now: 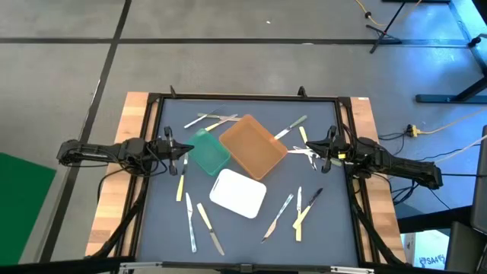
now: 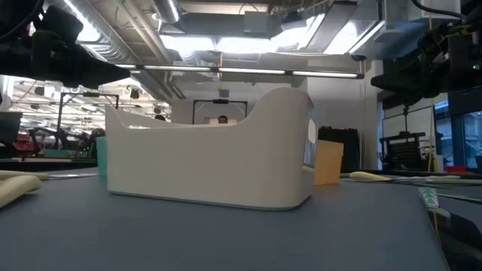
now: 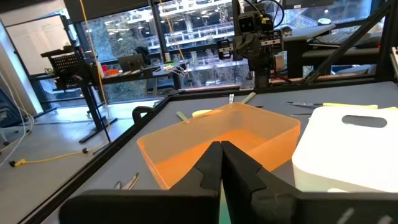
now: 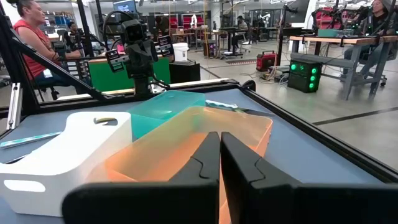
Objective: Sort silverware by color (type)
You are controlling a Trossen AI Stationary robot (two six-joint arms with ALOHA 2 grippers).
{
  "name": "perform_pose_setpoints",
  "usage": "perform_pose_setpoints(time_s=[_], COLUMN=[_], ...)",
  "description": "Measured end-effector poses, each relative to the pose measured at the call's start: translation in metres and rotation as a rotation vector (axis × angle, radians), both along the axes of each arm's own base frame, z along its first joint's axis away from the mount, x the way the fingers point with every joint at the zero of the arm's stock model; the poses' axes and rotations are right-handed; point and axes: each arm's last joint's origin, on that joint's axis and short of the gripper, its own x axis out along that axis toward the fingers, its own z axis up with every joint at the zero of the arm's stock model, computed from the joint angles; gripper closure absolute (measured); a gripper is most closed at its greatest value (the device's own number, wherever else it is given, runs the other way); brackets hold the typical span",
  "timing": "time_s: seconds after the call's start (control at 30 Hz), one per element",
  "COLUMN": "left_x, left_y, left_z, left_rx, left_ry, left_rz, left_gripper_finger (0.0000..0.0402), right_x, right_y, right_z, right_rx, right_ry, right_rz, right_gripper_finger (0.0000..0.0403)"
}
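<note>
The silverware lies scattered flat on the dark mat: a few pieces at the far left [image 1: 210,119], some at the far right [image 1: 294,129], several near the front left [image 1: 199,221] and front right [image 1: 298,210]. In the middle stand a green tray [image 1: 207,151], a brown tray [image 1: 253,146] and a white tray [image 1: 237,193]. My left gripper [image 1: 186,150] is shut at the mat's left side, next to the green tray, holding nothing. My right gripper [image 1: 312,154] is shut at the right side, beside the brown tray, with a silvery piece [image 1: 302,151] close by its tips.
A black frame [image 1: 251,97] rims the mat, with wooden table edges [image 1: 134,122] outside it. Each wrist view looks over the trays at the other arm: the right arm [image 3: 255,37] from the left wrist, the left arm [image 4: 138,50] from the right. People sit in the room behind [image 4: 34,43].
</note>
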Motion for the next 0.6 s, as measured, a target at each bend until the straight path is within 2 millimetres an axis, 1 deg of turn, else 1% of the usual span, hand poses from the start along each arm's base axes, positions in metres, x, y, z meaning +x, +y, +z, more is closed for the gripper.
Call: perform_pose_setpoints(time_s=[0.27,0.4,0.6], left_x=[0.0,-0.0004,-0.0004], left_y=[0.0001,0.0012,0.0014], left_z=[0.0,0.0001,0.0], left_rx=[0.001,0.001,0.002], left_ry=[0.0,0.0,0.0], left_rz=[0.002,0.043,0.05], left_gripper_finger=[0.04,0.04,0.04], right_x=[0.0,0.0,0.0], right_y=[0.0,0.0,0.0], right_z=[0.0,0.0003,0.0006], right_rx=[0.0,0.0,-0.001], right_ry=[0.0,-0.003,-0.009], right_rz=[0.0,0.0,0.0], right_gripper_finger=[0.0398,0.0398,0.0398])
